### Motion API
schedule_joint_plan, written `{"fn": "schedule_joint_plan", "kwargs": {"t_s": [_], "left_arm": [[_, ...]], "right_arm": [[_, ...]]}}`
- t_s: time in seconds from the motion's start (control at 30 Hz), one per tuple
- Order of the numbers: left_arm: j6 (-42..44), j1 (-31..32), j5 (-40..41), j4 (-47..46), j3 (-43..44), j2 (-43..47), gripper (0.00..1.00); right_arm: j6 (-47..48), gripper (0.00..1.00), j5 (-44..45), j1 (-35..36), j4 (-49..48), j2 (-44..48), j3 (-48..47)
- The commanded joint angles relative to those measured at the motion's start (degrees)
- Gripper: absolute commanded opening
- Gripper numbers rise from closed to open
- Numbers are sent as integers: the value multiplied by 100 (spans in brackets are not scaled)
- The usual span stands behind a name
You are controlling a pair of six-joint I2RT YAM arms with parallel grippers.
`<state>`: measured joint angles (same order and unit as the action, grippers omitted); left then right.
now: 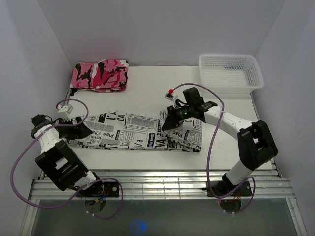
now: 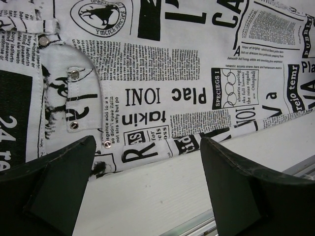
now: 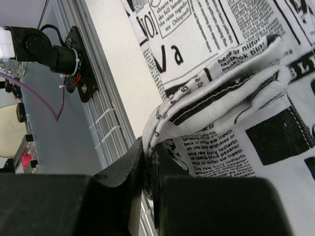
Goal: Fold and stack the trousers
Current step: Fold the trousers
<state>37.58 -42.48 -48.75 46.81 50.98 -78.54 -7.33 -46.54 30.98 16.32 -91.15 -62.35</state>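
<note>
The trousers (image 1: 133, 132) are lying flat across the middle of the overhead view as a long horizontal band on the white tabletop (image 1: 147, 83). Their right end is lying folded over in layers.

The right end effector (image 1: 167, 123) is sitting over the right-of-centre part of the band. In the right wrist view, this end effector (image 3: 149, 157) is showing its jaws pressed together on a bunched fold of the trousers (image 3: 236, 98). Several layered cloth edges are running from the jaws toward the upper right of that frame, and they are standing clear of the flat cloth beneath.

The left end effector (image 1: 81, 130) is sitting at the left end of the band. In the left wrist view, this end effector (image 2: 147, 147) is holding its jaws spread, with one dark finger (image 2: 54, 172) at lower left and the other at lower right. The edge of the trousers (image 2: 172, 73) is running between them, with bare tabletop below it. A riveted pocket (image 2: 74, 98) is showing at the left of that frame. Whether the fingers are touching the cloth cannot be told.

A pink camouflage garment (image 1: 101, 74) is lying folded at the upper left of the overhead view, apart from the trousers. A white mesh basket (image 1: 229, 83) is standing at the upper right.
</note>
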Motion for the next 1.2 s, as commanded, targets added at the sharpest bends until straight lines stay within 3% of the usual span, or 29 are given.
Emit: {"fn": "schedule_joint_plan", "kwargs": {"t_s": [0.0, 0.4, 0.9, 0.93, 1.0, 1.03, 1.07, 1.17], "left_arm": [[-76, 12, -363, 92, -132, 128, 98], [-163, 12, -266, -31, -255, 445, 98], [-172, 12, -249, -119, -290, 392, 98], [-164, 12, -275, -119, -291, 410, 98], [-120, 12, -319, -67, -282, 445, 98], [11, 12, -432, -6, -247, 454, 98], [91, 12, -494, 65, -212, 515, 98], [353, 12, -801, 337, -45, 638, 98]], "right_arm": [[-576, 8, 180, 398, -1112, -261, -49], [-1366, 8, 497, 1006, -2105, -1263, -330], [-1754, 8, 805, 1322, -2493, -1985, -814], [-1754, 16, 761, 1340, -2519, -2037, -840], [-1675, 42, 613, 1402, -2345, -2231, -1041], [-1597, 61, 568, 1419, -2230, -2249, -1095], [-1509, 71, 533, 1419, -2055, -2171, -1113], [-939, 85, 453, 1323, -1624, -1715, -1192]]}}
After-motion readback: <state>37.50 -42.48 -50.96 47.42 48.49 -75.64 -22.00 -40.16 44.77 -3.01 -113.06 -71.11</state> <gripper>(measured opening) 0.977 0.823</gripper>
